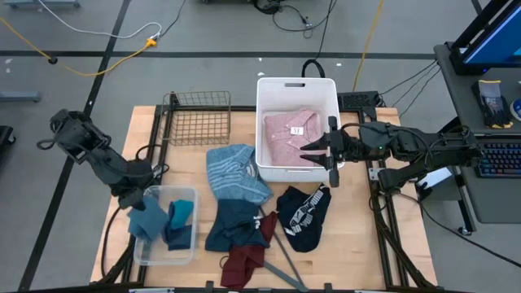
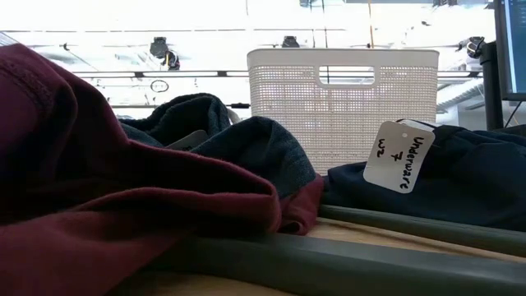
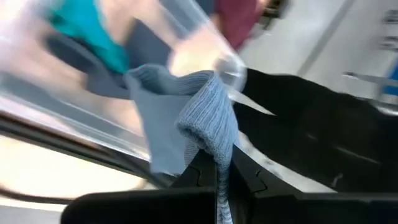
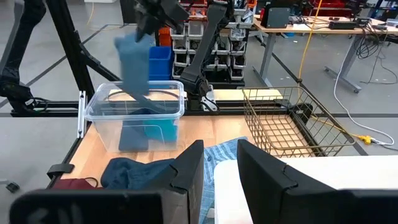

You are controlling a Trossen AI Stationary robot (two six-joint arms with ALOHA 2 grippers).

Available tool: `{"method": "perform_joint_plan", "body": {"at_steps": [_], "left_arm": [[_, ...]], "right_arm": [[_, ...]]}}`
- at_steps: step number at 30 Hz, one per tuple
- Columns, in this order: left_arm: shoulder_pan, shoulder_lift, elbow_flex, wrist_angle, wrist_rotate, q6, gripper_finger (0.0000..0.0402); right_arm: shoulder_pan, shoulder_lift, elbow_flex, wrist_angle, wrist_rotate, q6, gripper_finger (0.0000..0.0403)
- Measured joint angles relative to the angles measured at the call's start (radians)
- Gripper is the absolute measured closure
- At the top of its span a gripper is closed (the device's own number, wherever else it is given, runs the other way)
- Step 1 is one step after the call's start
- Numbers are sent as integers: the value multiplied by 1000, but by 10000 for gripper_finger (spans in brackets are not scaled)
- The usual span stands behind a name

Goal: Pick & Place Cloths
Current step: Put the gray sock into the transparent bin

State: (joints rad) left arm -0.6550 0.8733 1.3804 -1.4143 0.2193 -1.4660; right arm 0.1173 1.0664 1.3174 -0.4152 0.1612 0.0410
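Overhead, the left end effector (image 1: 133, 202) pinches a ribbed, dusty-blue cloth (image 1: 146, 218) hanging limp.

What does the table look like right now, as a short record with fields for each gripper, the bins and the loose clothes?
left gripper: shut on blue knit piece, over clear bin
right gripper: open, empty, at white basket edge
white basket: pink shirt inside
wire basket: no clothes visible
loose: striped shirt, navy printed top, maroon garment
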Motion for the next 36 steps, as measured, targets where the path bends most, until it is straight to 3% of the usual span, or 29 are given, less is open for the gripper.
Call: {"method": "perform_joint_plan", "body": {"at_steps": [8,19,36], "left_arm": [[-24,71,0,-116,-125,180,401],[-61,300,-2,-155,-213,389,401],[-90,619,-4,-156,-210,353,401]], "right_arm": [[0,0,0,0,0,0,314],[0,0,0,-14,0,-3,314],[0,0,0,-17,-7,0,314]]}}
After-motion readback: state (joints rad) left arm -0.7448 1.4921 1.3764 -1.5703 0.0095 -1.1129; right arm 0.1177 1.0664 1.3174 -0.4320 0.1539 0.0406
